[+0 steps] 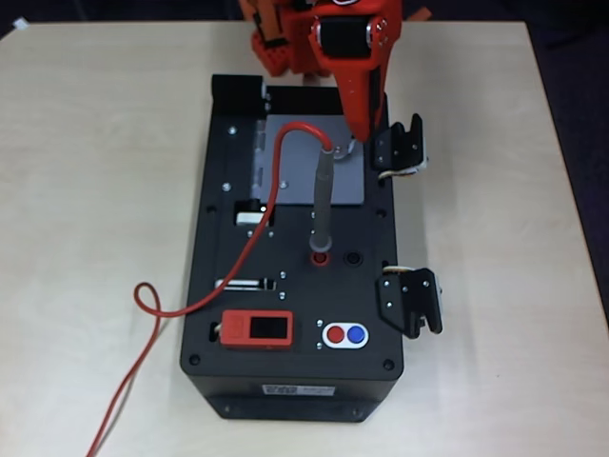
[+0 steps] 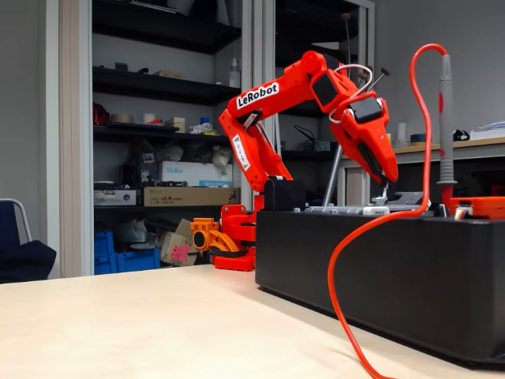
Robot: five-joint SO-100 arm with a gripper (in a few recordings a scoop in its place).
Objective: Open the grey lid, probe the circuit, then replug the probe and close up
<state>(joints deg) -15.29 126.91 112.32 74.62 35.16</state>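
The grey lid (image 1: 300, 167) lies flat and closed on the black box (image 1: 290, 381), and the circuit is hidden beneath it. The probe (image 1: 323, 205) stands upright with its tip in the red socket (image 1: 321, 257); in the fixed view the probe (image 2: 446, 126) rises above the box. Its red cable (image 1: 238, 271) arcs from the top and runs down the left side onto the table. My red gripper (image 1: 355, 141) reaches down from the back to the small knob (image 1: 350, 148) at the lid's right edge, jaws pressed together on it. The gripper (image 2: 386, 185) is just above the lid (image 2: 355, 210).
A red display module (image 1: 257, 329) and a red-and-blue button pair (image 1: 344, 334) sit at the box's front. Two black latches (image 1: 400, 150) (image 1: 411, 300) hang off its right side. A black socket (image 1: 354, 258) sits beside the red one. The cable loops over the table (image 1: 143, 305) at the left.
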